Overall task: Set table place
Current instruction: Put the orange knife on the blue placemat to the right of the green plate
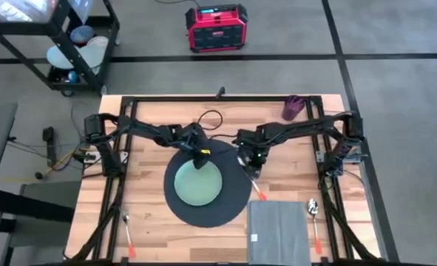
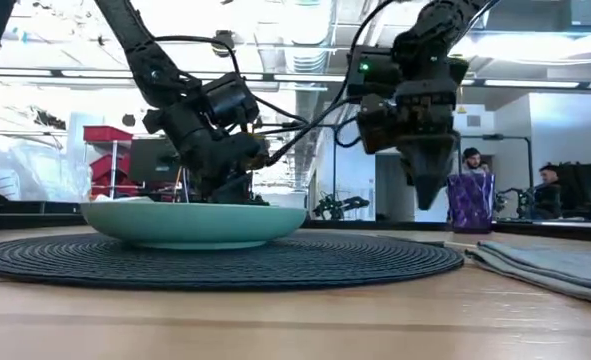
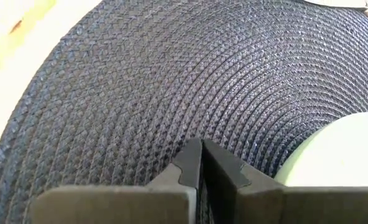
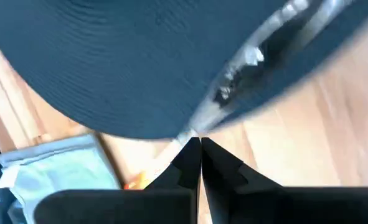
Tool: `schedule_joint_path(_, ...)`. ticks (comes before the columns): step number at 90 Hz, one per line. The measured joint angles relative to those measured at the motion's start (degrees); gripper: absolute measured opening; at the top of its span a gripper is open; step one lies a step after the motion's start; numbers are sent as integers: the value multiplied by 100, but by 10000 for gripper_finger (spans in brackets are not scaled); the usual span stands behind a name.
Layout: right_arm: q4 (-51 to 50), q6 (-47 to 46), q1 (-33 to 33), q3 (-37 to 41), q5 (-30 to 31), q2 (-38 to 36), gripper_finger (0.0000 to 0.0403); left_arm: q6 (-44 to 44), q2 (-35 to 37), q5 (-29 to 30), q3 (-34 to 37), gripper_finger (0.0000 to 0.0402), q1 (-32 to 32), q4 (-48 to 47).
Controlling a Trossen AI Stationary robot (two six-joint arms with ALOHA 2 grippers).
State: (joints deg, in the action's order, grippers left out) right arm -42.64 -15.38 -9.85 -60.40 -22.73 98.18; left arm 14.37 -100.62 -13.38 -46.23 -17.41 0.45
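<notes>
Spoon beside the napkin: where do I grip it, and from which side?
Take the spoon by its orange handle, mid-length, coming straight down with fingers across it. It lies flat on the table, bowl away from the near edge, and the napkin sits close alongside, so a side approach looks cramped. The right gripper is nearer.

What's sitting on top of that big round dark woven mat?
A pale green round plate rests on the large round dark woven placemat. A silver utensil overlaps the mat's edge by the right end effector. Anything under the plate is hidden.
</notes>
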Motion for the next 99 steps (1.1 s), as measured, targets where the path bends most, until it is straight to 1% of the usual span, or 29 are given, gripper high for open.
schedule_joint_path(9, -25, -117, 60, 219, -7, -119, 0, -3, 0, 22, -1, 0, 0, 3)
schedule_joint_path(20, -25, -232, 285, 616, -128, -143, 0, 114, 2, 83, -7, 0, 0, 20)
schedule_joint_path(33, 396, -483, 561, 1019, -220, -143, 0, 261, 7, 102, -9, 0, 0, 19)
schedule_joint_path(45, 955, -709, 617, 1193, -374, -146, 0, 291, 7, 100, -12, 0, 0, 20)
schedule_joint_path(66, 1377, -734, 513, 1267, -395, -146, 0, 378, 13, 91, -12, 0, 2, 17)
schedule_joint_path(80, 1639, -1005, 440, 1269, -406, -15, 0, 327, 17, 78, -18, 0, 2, -29)
schedule_joint_path(93, 2188, -1142, 440, 1267, -545, 189, 0, 149, 24, 75, -23, 0, 2, -83)
schedule_joint_path(99, 2307, -1178, 438, 1225, -707, 324, 0, 94, 24, 74, -23, 0, 2, -87)
